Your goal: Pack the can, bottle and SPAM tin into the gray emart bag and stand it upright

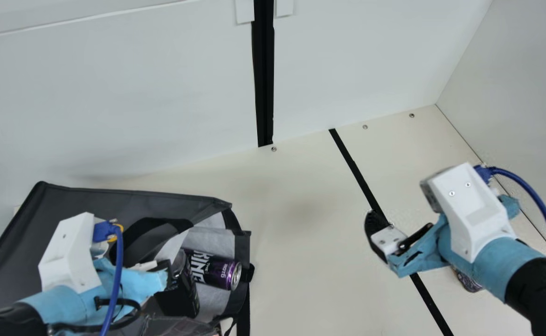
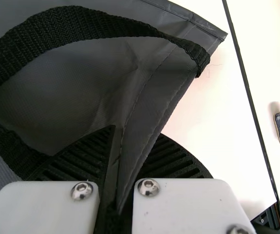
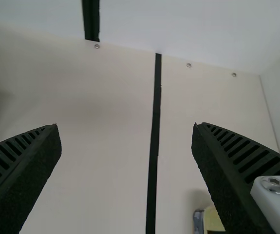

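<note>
The gray bag (image 1: 86, 198) lies on its side at the main view's lower left, its mouth towards the right. Inside the mouth, on the pale lining, rests a purple can (image 1: 217, 270). A dark shape beside it cannot be told apart as bottle or finger. My left gripper (image 1: 172, 280) is at the mouth; in the left wrist view the left gripper (image 2: 122, 170) is shut on the edge of the bag (image 2: 149, 102). My right gripper (image 1: 380, 235) hangs over the table; in the right wrist view the right gripper (image 3: 127, 161) stands open and empty. The SPAM tin (image 3: 213, 219) lies below it, also partly behind the right arm.
A black strip (image 1: 356, 172) runs across the cream table (image 1: 296, 210). White walls (image 1: 114, 93) rise at the back and right. A black strap loop (image 2: 101, 22) arches over the bag near the left gripper.
</note>
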